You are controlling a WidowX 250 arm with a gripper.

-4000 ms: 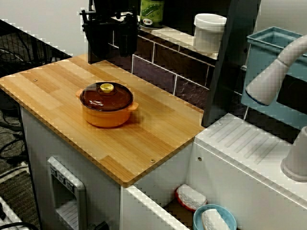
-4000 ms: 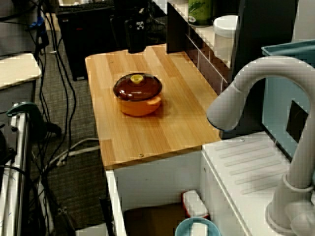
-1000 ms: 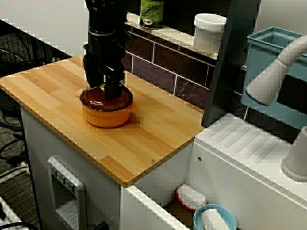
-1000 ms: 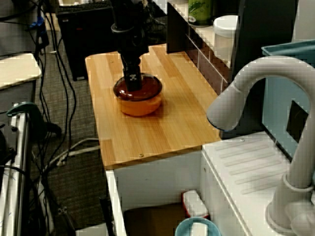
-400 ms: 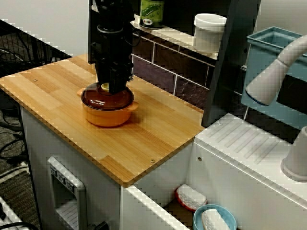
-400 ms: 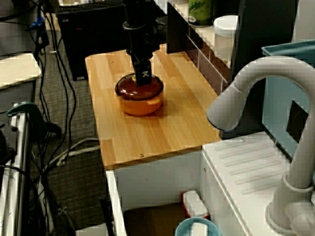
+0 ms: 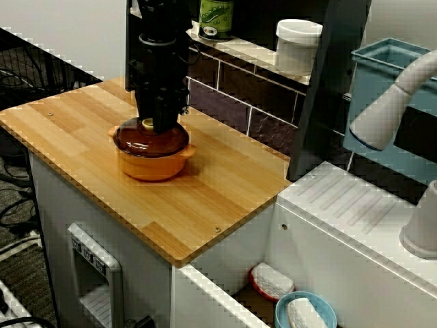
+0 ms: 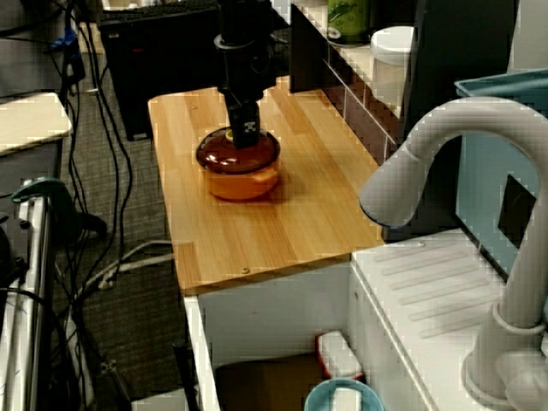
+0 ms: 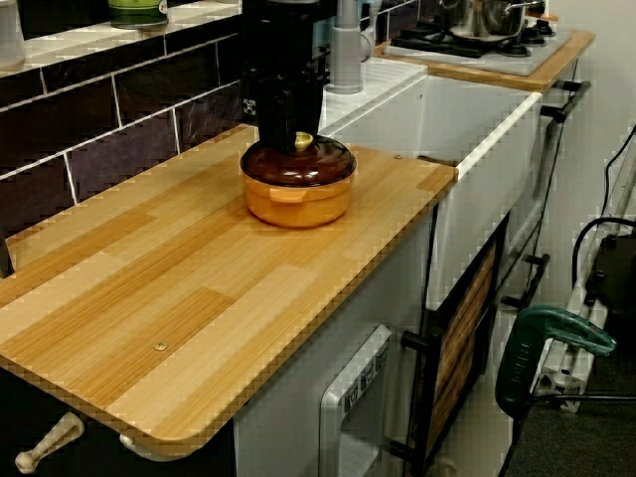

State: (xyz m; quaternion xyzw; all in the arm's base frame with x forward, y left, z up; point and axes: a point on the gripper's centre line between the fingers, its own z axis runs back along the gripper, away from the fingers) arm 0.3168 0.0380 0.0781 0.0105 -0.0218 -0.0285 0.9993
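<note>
Looking along a butcher-block counter (image 7: 68,133), dark tiles (image 7: 232,92) behind it and a white sink (image 9: 477,149) at its end, we find the orange pot (image 7: 151,164) upright mid-counter near the tiles. It is round, ear handles roughly along the wall, brown lid (image 7: 157,142) on, yellow knob (image 7: 147,124) pointing up. The black gripper (image 7: 154,125) stands vertical above, fingers drawn narrow, pinching that knob.

no legible text, blurred label on can (image 7: 216,17)
</note>
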